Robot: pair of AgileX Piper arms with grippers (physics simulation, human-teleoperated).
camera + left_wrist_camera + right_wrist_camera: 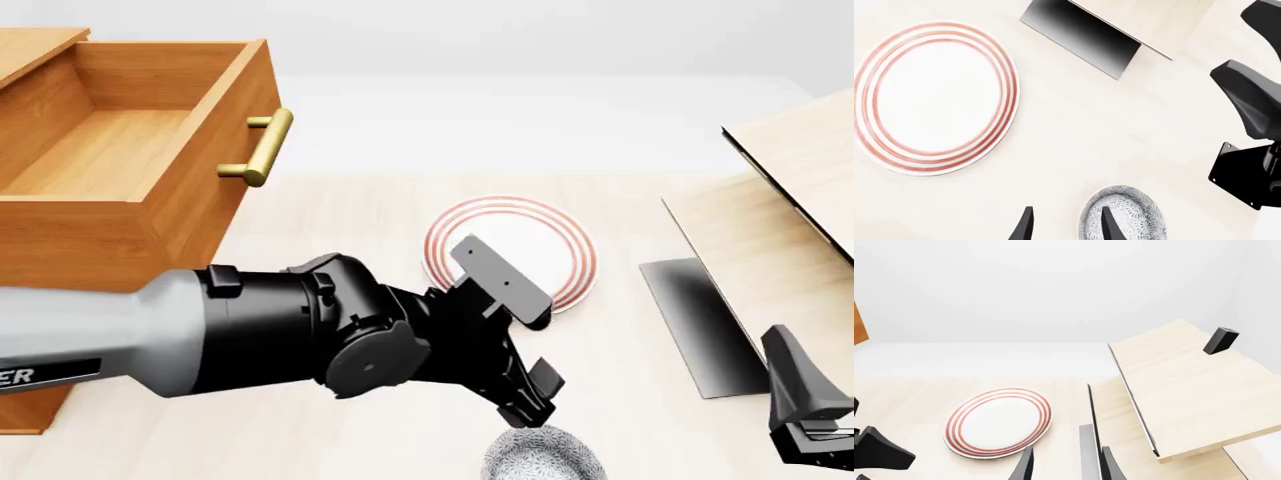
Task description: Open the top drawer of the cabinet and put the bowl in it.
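Left gripper (534, 412) above bowl (543, 458), fingers spread, pinching nothing. In left wrist view, one finger (1111, 227) over bowl's inside, the other (1022, 227) outside the rim on bare table (1074, 135); looks set to straddle the wall for a rim pinch. Not closed yet; contact with rim cannot be told. Bowl at near table edge, partly cut off by the frame in front view, just on the near side of plate (514, 250) and apart from it. Plate flat, empty, mid-table, not part of the task.

Left arm stretched across from cabinet (80, 250) side, reaching down and right, so body blocks part of plate in front view.

Drawer (127, 140) already pulled out, far left, inside bare wood, handle (263, 148) facing the table middle. Open step looks done; bowl transfer remaining. Drawer well apart from bowl and higher, so lift needs to clear the drawer front before lowering in.

Right gripper (1064, 467) low at right, fingers parted, holding nothing, aimed toward pale box (1187, 390) with its leaning lid. Probably parked out of the way. Only a dark part of it shows at front view's lower right corner.

Risk: thin rim pinch could slip or tilt the bowl on lift.
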